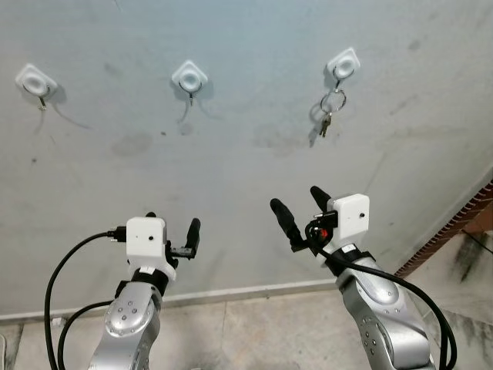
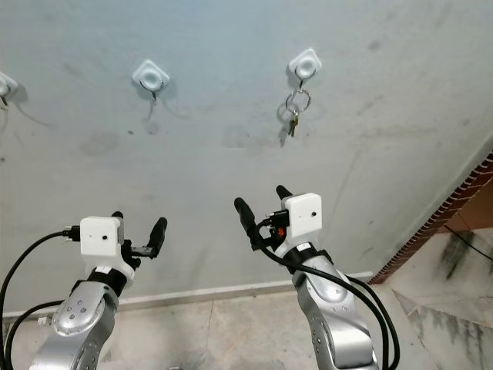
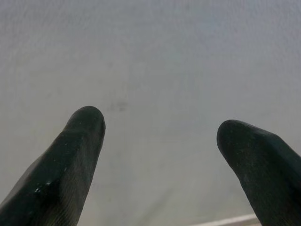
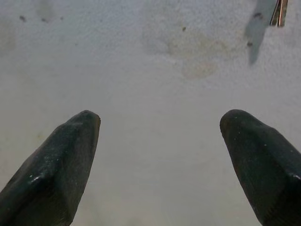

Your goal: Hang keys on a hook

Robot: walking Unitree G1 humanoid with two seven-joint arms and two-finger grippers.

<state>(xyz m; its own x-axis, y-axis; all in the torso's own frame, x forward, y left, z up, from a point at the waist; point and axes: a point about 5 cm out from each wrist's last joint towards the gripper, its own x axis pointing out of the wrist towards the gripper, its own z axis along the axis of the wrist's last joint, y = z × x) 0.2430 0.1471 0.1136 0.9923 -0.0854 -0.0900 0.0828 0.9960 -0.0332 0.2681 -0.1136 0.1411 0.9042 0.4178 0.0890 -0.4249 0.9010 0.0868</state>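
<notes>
Both my grippers gape empty, and the keys [image 1: 330,114] dangle upright on the hook [image 1: 343,65] above my nearer right gripper [image 1: 302,208].

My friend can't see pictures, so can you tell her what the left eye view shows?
A bunch of keys hangs from the rightmost of three white wall hooks on a grey wall. Below, the robot's left end effector and right end effector are raised toward the wall, both open and holding nothing.
</notes>
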